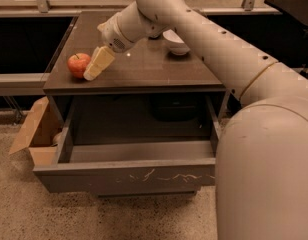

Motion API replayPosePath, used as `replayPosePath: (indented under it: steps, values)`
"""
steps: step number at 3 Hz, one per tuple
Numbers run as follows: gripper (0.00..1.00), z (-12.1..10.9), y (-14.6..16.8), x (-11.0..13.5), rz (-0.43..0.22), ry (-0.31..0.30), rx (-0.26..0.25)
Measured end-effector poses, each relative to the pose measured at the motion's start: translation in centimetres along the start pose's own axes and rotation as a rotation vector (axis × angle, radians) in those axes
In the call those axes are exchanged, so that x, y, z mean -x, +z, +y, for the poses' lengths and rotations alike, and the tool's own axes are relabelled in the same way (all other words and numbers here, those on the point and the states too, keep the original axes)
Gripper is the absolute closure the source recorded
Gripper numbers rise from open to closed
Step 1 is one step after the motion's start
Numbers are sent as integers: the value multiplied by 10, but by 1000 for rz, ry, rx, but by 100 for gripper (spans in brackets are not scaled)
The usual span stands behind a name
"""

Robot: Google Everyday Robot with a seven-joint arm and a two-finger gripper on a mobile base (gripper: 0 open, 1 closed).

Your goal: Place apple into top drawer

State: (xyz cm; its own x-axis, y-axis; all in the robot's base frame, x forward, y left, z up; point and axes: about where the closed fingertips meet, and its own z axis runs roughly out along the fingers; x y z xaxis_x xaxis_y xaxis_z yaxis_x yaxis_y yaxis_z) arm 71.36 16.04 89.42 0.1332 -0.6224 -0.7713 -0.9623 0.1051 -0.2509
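Note:
The apple (78,65), red-orange with a short dark stem, sits on the dark cabinet top (144,69) near its left front corner. My gripper (95,66) hangs at the end of the white arm that reaches in from the right. Its pale tips are right beside the apple's right side, close to touching it. The top drawer (125,176) is pulled out below the cabinet top. Its grey-brown front panel shows pale scratch marks, and a black object lies at the back inside it.
A white bowl (176,42) stands at the back of the cabinet top, partly behind my arm. An open cardboard box (35,129) sits on the speckled floor left of the drawer. Dark tables flank the cabinet on both sides.

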Motion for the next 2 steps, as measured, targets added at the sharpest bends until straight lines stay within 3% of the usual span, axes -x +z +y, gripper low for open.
replayPosePath:
  steps: [2]
  values:
    - [0,12,44,5,-55,58,72]
